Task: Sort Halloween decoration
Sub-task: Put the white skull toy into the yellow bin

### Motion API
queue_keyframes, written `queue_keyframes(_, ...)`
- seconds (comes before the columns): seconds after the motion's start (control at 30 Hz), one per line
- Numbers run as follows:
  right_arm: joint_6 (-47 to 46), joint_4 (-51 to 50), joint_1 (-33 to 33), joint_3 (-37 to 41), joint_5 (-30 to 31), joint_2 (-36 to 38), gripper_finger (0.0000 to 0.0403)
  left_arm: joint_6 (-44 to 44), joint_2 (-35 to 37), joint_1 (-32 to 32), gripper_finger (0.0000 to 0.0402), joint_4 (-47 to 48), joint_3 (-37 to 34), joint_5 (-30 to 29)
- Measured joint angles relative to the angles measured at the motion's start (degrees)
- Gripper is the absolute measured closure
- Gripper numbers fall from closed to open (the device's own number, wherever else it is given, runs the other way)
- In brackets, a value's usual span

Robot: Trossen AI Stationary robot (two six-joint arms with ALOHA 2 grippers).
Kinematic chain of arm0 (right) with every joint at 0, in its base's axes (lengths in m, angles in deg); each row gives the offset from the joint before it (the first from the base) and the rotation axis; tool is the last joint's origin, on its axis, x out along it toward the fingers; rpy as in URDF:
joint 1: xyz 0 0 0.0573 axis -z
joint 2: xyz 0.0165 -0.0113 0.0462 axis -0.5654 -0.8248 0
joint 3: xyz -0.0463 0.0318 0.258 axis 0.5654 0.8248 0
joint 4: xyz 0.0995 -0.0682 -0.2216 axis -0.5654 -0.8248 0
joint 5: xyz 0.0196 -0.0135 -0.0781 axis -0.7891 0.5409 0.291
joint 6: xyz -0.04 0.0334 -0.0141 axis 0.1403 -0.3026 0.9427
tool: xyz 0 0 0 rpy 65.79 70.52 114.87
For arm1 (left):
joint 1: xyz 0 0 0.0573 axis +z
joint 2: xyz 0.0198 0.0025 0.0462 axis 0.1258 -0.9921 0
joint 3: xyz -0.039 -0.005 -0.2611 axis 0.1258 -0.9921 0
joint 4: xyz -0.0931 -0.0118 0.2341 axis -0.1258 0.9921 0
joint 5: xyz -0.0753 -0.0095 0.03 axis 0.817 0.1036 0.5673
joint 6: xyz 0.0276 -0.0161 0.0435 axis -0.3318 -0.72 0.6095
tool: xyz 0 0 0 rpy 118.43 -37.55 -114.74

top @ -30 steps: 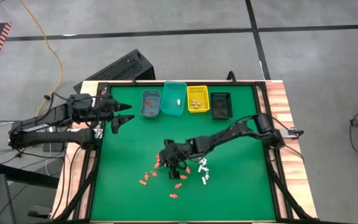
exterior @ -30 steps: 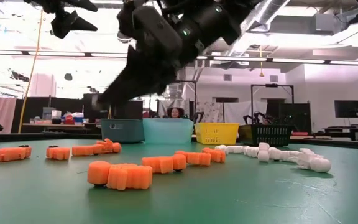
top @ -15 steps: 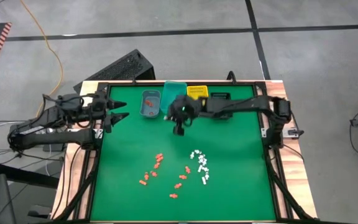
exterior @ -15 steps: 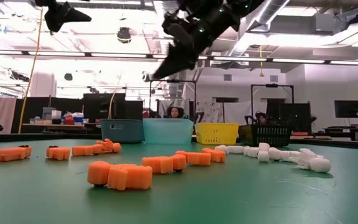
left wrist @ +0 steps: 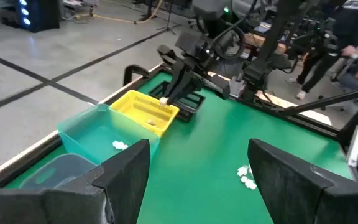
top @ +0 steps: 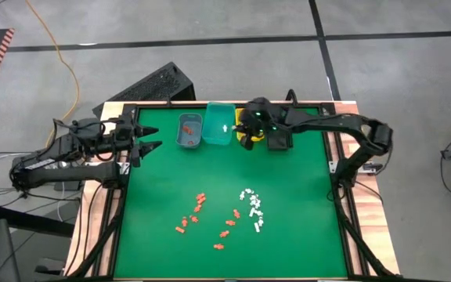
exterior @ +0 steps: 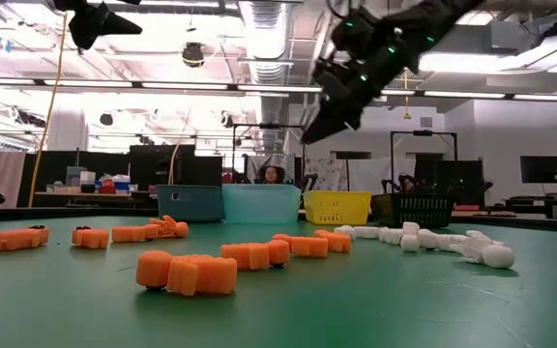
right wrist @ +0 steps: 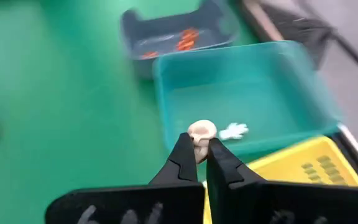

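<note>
Right gripper clamped on a tan skull piece, upper centre of the high view, over teal bin and yellow bin, orange pieces and white pieces on desk lower centre, left gripper apart, upper left.

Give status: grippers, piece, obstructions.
Right gripper shut on tan piece, above yellow bin edge. Left gripper open, idle at table's left. Nothing in the way.

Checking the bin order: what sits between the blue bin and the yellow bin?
The teal bin, holding one white piece, stands between the blue bin and the yellow bin, as the high view shows.
</note>
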Motion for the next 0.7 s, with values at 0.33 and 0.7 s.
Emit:
queue_keyframes(0.33, -9.6, 13.5, 3.8, 12.9, 10.6, 1.3, 0.0394, 0.6, 0.0, 0.0, 0.0141, 0.0, 0.0, -3.6)
queue_keyframes(0.7, -15.7, 12.0, 4.8, 13.2, 11.9, -1.4, 0.0312, 0.4, 0.0, 0.0, 0.0141, 0.1, 0.0, -4.3)
